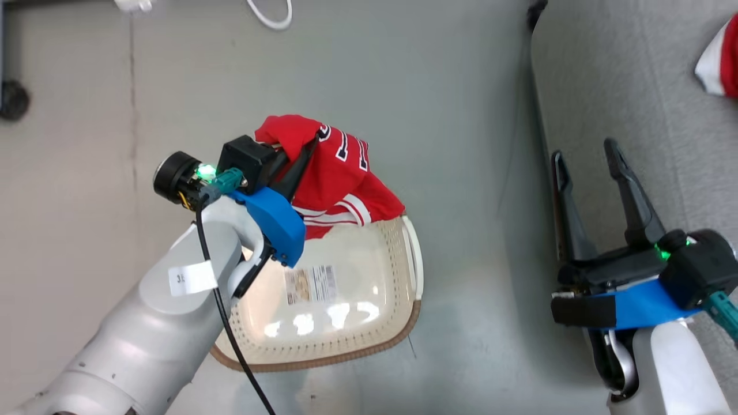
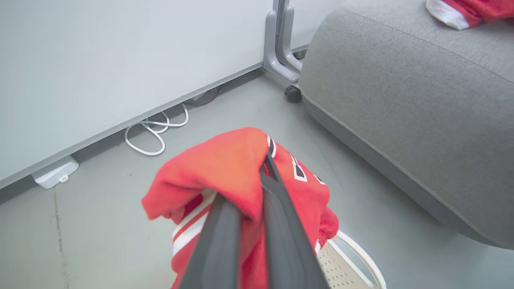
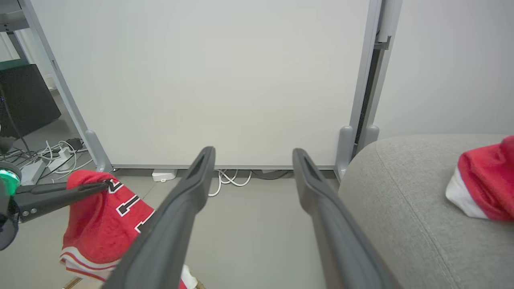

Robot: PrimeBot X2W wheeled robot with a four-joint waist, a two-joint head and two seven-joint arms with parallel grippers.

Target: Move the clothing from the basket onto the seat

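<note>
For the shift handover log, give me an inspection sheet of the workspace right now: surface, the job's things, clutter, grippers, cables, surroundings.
Surface: grey floor, a faint seam line.
Job's things: numbered red jersey held up over the far rim of the basket; a label sticker on the basket's visible bottom; second red jersey lies on the grey seat.
Clutter: small white box at the wall base.
Grippers: left gripper shut on the numbered jersey; right gripper open, holding nothing, by the seat's edge.
Cables: white cable looped on the floor; black cable along the left arm.
Surroundings: white panel on grey legs.
</note>
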